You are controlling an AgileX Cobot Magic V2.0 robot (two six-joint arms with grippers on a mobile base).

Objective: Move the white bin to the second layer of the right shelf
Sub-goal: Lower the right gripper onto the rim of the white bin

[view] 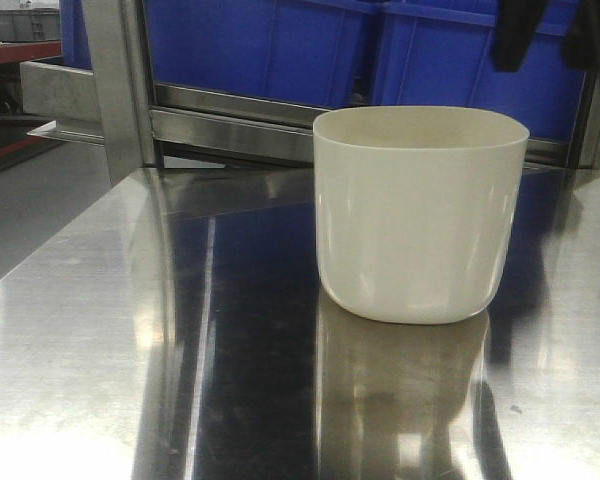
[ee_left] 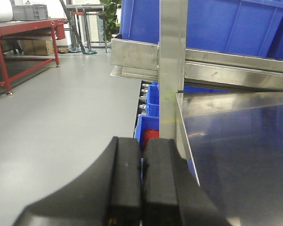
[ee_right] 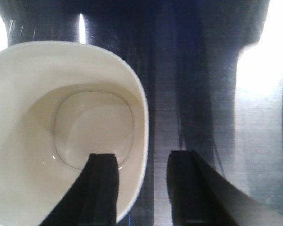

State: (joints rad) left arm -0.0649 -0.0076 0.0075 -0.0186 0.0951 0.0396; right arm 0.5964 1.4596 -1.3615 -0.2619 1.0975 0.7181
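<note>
Shiny steel table (view: pixel 80 330), mirror-like. The white bin (view: pixel 420 215) stands upright on it, empty. It looks light, stiff and glossy-slippery, with no handles. Above the bin, the right gripper (ee_right: pixel 141 157) is spread, one finger over the inside and one outside, so the rim wall is the likely hold. Well left of the bin, the left gripper (ee_left: pixel 142 146) is pressed together. Behind the bin are blue crates (view: pixel 270 45).
</note>
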